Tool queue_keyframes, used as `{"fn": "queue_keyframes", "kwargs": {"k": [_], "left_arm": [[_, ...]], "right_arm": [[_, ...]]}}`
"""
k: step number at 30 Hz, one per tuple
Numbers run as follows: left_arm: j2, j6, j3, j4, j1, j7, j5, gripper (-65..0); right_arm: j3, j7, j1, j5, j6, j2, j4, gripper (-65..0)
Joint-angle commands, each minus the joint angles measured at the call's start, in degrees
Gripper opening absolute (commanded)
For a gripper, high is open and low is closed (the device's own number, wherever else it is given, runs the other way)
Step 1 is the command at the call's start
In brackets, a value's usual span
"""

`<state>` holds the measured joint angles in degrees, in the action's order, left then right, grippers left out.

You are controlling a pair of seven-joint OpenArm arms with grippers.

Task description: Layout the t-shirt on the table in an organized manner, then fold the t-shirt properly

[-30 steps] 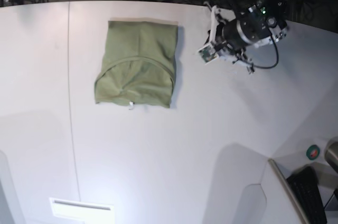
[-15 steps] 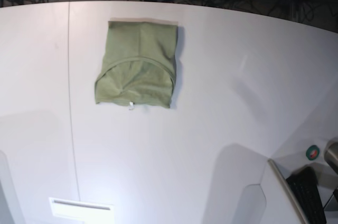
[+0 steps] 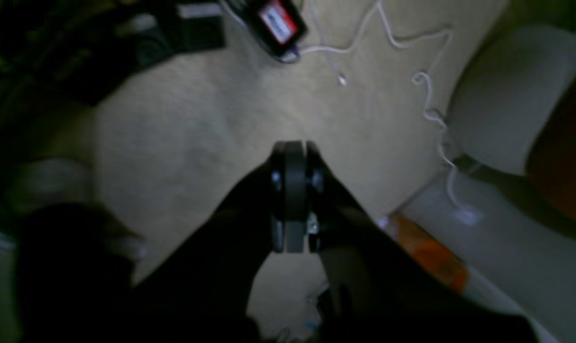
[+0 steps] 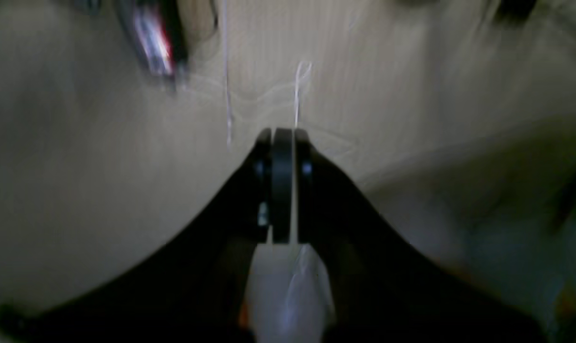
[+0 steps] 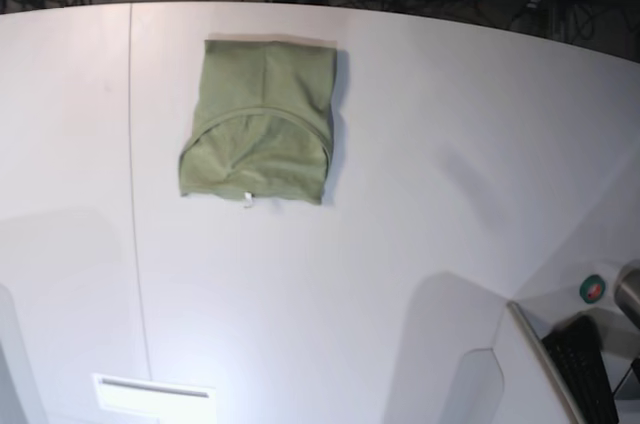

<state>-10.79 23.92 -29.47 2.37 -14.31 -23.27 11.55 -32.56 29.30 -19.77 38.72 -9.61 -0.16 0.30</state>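
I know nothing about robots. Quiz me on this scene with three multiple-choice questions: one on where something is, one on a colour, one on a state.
1. Where does the t-shirt lie on the table?
A. near the far edge, beside the dark seam
B. on the near edge
C. hanging off the side

2. What colour is the t-shirt?
A. white
B. sage green
C. blue

3. How do the jaws of the left gripper and right gripper stand?
A. both wide open
B. one open, one shut
C. both shut, holding nothing

Answers: 1 A, the base view shows it close to the top edge. 2 B, plainly green cloth. 3 C, both wrist views show the fingers pressed together.
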Motion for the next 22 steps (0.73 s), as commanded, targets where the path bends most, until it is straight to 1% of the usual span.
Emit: {"fn": "queue_keyframes", "kwargs": {"k": [1, 2, 4, 7, 9, 10, 11, 13, 15, 17, 19, 20, 22], "left_arm": [[-0.07, 0.56, -0.11, -0.13, -0.51, 1.07, 0.18, -65.0], [-0.07, 0.56, -0.11, -0.13, -0.16, 1.77, 0.18, -65.0], [-0.16, 0.56, -0.11, -0.13, 0.02, 2.04, 0.18, -65.0], [-0.16, 0.47, -0.02, -0.04, 0.20, 2.04, 0.18, -65.0], [-0.16, 0.47, -0.02, 0.84, 0.37, 2.04, 0.18, -65.0], [-0.16, 0.47, -0.02, 2.16, 0.37, 2.04, 0.18, -65.0], [-0.16, -0.05, -0.02, 3.30, 0.46, 2.30, 0.18, -65.0], [-0.16, -3.13, -0.02, 4.09, 0.72, 2.30, 0.18, -65.0], [0.02, -7.53, -0.02, 4.18, 2.13, 2.21, 0.18, -65.0], [0.11, -11.04, -0.02, 4.18, 3.10, 2.30, 0.18, -65.0], [0.11, -13.59, -0.02, 4.18, 3.54, 2.30, 0.18, -65.0], [0.11, -14.30, -0.02, 4.18, 3.54, 2.30, 0.18, -65.0], [0.11, -14.65, -0.02, 4.18, 3.54, 2.30, 0.18, -65.0]], "right_arm": [[-0.46, 0.99, -1.02, 0.18, 0.07, -0.58, -0.30, -65.0], [-0.37, 1.25, -0.93, 0.18, 0.07, -0.50, -0.08, -65.0], [-0.37, -1.12, -0.32, 0.18, -0.02, -0.41, 1.51, -65.0], [-0.37, -5.08, 0.30, 0.27, -0.02, 0.91, 3.27, -65.0], [-0.37, -5.34, 0.21, 0.27, -0.02, 1.26, 4.85, -65.0], [-0.37, -5.34, 0.21, 0.27, -0.02, 1.97, 5.29, -65.0], [-0.28, -5.34, 0.21, 0.27, -0.02, 2.23, 5.73, -65.0], [-0.28, -5.34, 0.21, 0.27, -0.02, 2.49, 6.17, -65.0], [-0.28, -5.34, 0.91, 0.27, -0.02, 2.49, 6.17, -65.0], [-0.28, -5.34, 1.35, 0.27, -0.02, 2.49, 6.17, -65.0], [-0.46, -5.34, 1.44, 0.18, -0.02, 2.49, 6.96, -65.0], [-0.54, -5.34, 1.44, 0.09, -0.02, 2.58, 7.84, -65.0], [-0.63, -5.34, 1.26, 0.09, -0.02, 2.76, 8.72, -65.0]]}}
